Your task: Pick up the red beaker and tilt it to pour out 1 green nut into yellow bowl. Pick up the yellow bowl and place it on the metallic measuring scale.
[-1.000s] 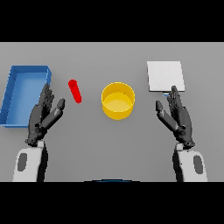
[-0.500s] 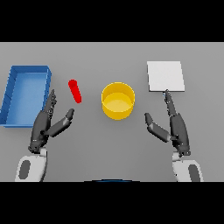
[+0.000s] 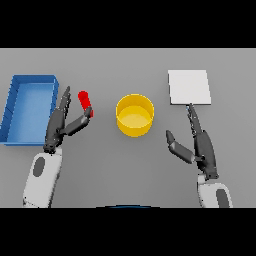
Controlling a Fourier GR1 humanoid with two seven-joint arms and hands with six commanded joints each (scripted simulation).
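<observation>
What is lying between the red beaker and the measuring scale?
In the head view, the yellow bowl stands between the red beaker and the scale; otherwise only bare table.

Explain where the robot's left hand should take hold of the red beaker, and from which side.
Grip the red beaker round its middle, coming from its left, where the left hand is already open beside it. The beaker is slim, so fingers and thumb can probably close round it, leaving its top free for pouring.

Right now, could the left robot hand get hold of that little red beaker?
Probably yes. The left robot hand is open right beside the red beaker, thumb reaching near its lower end, and nothing lies between them; the blue tray sits on its other side.
</observation>
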